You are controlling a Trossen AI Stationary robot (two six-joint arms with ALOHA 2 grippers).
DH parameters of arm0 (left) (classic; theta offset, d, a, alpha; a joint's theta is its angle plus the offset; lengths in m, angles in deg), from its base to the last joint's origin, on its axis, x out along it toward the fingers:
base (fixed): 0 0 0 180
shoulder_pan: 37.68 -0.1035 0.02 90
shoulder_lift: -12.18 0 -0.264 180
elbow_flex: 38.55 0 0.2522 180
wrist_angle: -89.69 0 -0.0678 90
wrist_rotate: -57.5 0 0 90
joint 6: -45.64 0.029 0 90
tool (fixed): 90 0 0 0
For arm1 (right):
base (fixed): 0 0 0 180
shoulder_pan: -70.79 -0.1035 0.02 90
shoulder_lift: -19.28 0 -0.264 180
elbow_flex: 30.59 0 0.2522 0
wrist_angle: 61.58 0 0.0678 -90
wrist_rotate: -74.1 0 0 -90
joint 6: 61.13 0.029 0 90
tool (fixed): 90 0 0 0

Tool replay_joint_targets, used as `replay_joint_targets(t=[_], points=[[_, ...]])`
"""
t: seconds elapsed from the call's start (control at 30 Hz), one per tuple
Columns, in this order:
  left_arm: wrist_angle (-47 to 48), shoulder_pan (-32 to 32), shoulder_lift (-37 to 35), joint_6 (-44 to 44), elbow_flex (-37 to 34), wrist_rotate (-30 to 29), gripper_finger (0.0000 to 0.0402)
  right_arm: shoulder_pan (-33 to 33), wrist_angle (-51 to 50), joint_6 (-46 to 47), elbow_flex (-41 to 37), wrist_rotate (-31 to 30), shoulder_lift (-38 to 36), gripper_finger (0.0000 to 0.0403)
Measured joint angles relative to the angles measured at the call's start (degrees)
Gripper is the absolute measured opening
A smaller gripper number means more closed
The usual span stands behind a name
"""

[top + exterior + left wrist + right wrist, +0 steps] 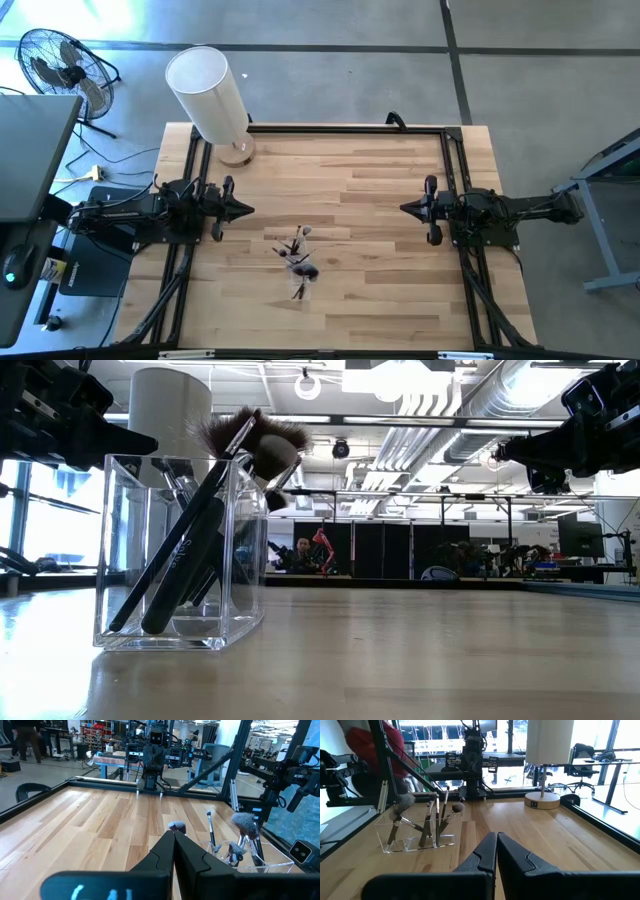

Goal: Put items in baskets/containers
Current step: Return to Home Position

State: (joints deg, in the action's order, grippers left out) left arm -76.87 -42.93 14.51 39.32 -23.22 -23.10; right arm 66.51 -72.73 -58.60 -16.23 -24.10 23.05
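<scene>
A clear, straight-walled container [300,272] stands on the wooden table, a little toward the near edge from the middle. Several dark-handled makeup brushes [200,530] stand in it, heads up, leaning against its walls. One has a wide fluffy head [245,430]. The container also shows in the left wrist view [260,866] and the right wrist view [415,840]. My left gripper [250,210] is shut and empty, above the table to the container's left [174,836]. My right gripper [403,208] is shut and empty, to its right [496,836].
A big white cylinder on a round wooden base [210,95] stands at the table's far left corner. A dark metal frame [340,128] runs along the far edge and both sides. Bare wood lies between the two grippers.
</scene>
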Motion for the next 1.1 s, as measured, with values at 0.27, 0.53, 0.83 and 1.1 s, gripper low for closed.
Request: replay_joint_targets(t=[0.27, 0.53, 0.83, 1.1], points=[[0.01, 0.0, 0.0, -0.01, 0.0, 0.01, 0.0003, -0.01, 0.0, 0.0, 0.0, -0.01, 0.0, 0.0003], [0.0, 0.0, 0.0, 0.0, 0.0, 0.01, 0.0003, -0.01, 0.0, 0.0, 0.0, 0.01, 0.0, 0.0007], [0.0, 0.0, 0.0, -0.01, 0.0, 0.01, 0.0003, 0.0, 0.0, -0.01, 0.0, 0.0, 0.0, 0.0006], [0.0, 0.0, 0.01, -0.01, -0.01, 0.01, 0.0003, -0.01, 0.0, 0.0, 0.0, 0.01, 0.0, 0.0008]])
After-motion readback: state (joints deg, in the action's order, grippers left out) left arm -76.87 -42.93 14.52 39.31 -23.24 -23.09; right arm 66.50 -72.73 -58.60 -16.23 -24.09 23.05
